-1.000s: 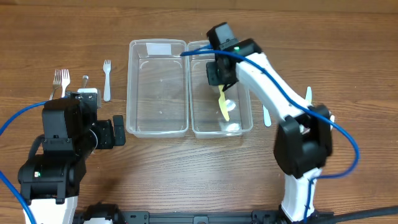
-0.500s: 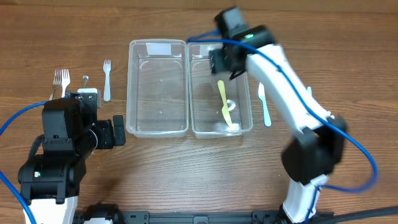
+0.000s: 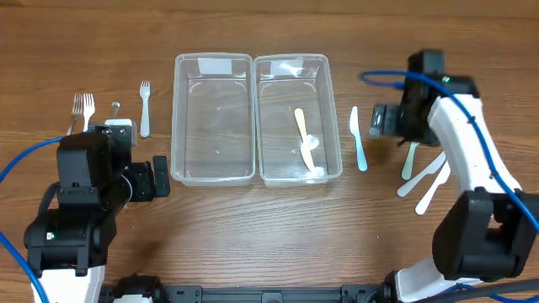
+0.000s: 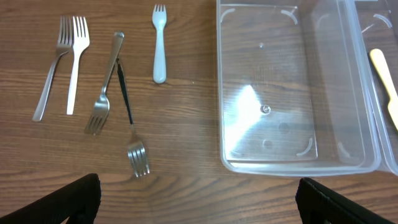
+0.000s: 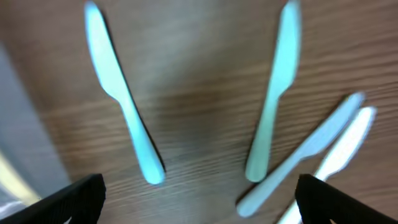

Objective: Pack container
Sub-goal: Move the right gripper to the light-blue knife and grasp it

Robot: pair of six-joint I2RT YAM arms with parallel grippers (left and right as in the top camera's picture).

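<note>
Two clear plastic containers stand side by side, the left one [image 3: 213, 126] bare inside. The right container [image 3: 278, 93] holds a yellow knife [image 3: 303, 139] lying flat. My right gripper [image 3: 389, 122] is open and hovers over the table to the right of it, above a light blue knife [image 5: 121, 99] and a pale green knife [image 5: 273, 106]; nothing is between its fingers. My left gripper [image 4: 199, 208] is open and holds nothing, raised near the front left corner of the left container [image 4: 298, 163].
Several forks lie left of the containers: a metal and white pair [image 3: 82, 108], a small pale fork [image 3: 145, 105], and two more [image 4: 106, 87] [image 4: 132, 130] crossed. Two more plastic knives [image 3: 425, 178] lie fanned at the far right.
My right gripper opened and let the yellow knife drop into the right container. It then swung right, out over the knives on the table. The left arm has not moved.
</note>
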